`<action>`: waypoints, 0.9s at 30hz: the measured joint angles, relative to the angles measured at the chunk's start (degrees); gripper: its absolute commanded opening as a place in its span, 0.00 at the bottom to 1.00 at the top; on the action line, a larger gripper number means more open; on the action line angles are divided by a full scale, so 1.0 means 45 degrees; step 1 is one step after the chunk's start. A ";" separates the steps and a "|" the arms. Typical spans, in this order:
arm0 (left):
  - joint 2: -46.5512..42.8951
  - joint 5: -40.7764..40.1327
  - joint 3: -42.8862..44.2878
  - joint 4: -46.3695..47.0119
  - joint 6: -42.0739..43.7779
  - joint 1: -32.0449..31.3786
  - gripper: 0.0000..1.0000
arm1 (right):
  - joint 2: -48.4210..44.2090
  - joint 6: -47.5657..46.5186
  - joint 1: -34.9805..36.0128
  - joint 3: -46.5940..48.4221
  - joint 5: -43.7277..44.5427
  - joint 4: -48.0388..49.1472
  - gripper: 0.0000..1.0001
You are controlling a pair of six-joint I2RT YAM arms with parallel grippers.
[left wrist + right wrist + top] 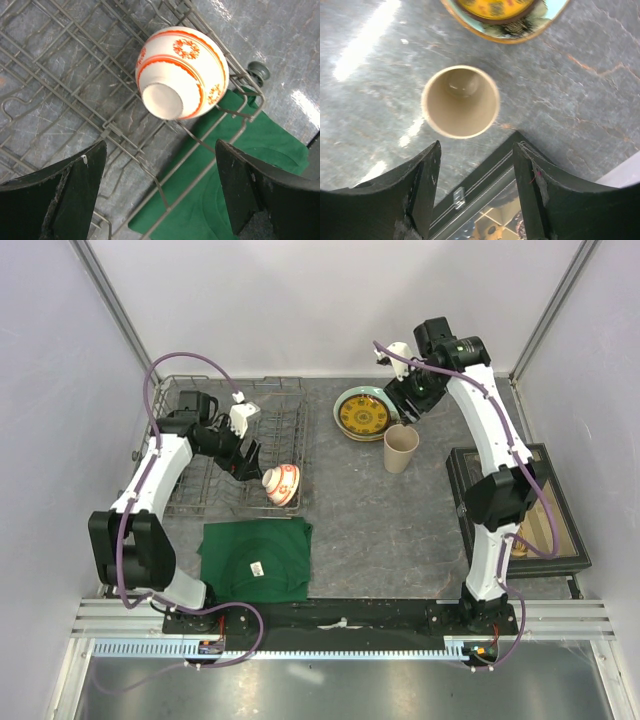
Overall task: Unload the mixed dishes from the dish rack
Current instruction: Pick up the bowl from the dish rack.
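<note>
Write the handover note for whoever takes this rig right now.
Left gripper: open, empty, over the rack, pointed at the bowl.
Right gripper: open, empty, above the cup.
Done: cup stands upright on the table; the yellow plate lies on the teal plate beside it.
Left: the bowl, upside down in the rack's near right corner. The mug and cream plate are not visible in any view.

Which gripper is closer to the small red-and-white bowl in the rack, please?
The left. The left gripper hovers open just beside the small red-and-white bowl in the dish rack; the right gripper is well away, near the tall beige cup.
</note>
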 measured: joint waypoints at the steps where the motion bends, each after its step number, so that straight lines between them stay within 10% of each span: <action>1: 0.0112 0.0005 -0.0029 0.0155 -0.0005 0.0000 0.96 | -0.0209 0.0005 0.0053 -0.0112 -0.0126 0.0005 0.67; 27: 0.3473 0.2477 0.0437 0.1020 -0.0039 0.0000 0.96 | -0.2035 0.0243 0.0869 -0.2195 -0.2215 -0.0078 0.68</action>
